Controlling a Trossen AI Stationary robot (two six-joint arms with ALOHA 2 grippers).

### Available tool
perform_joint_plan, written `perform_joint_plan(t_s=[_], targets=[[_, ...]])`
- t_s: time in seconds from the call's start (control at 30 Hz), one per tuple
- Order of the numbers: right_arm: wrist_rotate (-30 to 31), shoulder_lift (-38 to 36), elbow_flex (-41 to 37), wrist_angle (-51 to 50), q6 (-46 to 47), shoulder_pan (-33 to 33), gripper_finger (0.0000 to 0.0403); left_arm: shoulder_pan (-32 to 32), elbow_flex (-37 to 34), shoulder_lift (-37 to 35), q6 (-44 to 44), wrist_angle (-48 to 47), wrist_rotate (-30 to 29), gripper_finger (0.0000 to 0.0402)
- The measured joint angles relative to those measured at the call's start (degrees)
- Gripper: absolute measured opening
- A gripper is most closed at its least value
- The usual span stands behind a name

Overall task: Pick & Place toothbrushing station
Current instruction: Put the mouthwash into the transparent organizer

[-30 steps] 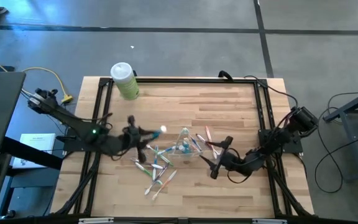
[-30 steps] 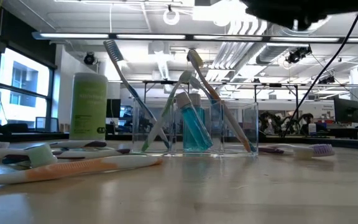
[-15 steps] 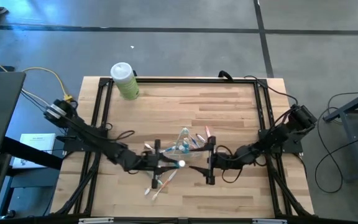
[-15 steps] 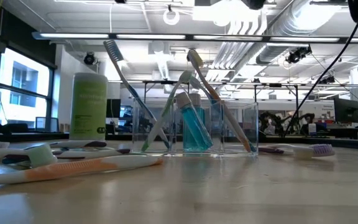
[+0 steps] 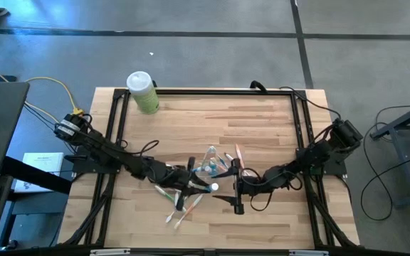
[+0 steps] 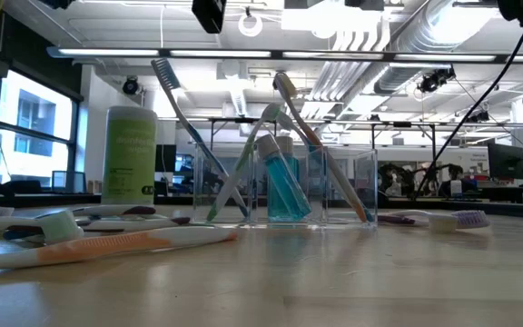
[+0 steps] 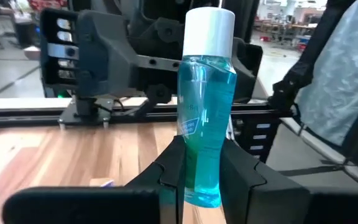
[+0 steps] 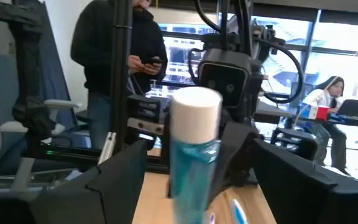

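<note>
The left gripper has its fingers clamped on a small teal white-capped tube, upright, just beside the clear plastic cup on its near side; the right gripper faces that tube from the other side, fingers spread wide, holding nothing; the cup stands mid-bench with toothbrushes leaning inside; loose toothbrushes lie beside it; a pale-green bottle stands well apart at the far corner.
</note>
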Motion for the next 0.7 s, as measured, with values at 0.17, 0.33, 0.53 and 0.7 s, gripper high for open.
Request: perform_joint_plan(t_s=[0.17,0.33,0.53,0.7], targets=[[-0.54,0.0,0.0,-0.13,0.4,-1.15,0.0261,0.61,0.0,0.0,-0.43,-0.91,1.09,0.0056],[-3.72,0.0,0.0,-1.42,2.99,-3.1,0.0204,0.68,0.0,0.0,-0.43,-0.88,0.91,0.0056],[-6.48,0.01,0.0,-2.5,4.26,-4.11,0.0085,0.87,0.0,0.0,-0.4,-1.68,0.47,0.0069],[-8.03,0.0,0.0,-3.39,2.47,-4.15,0.0069,0.83,0.0,0.0,-0.1,-2.22,0.27,0.0103]])
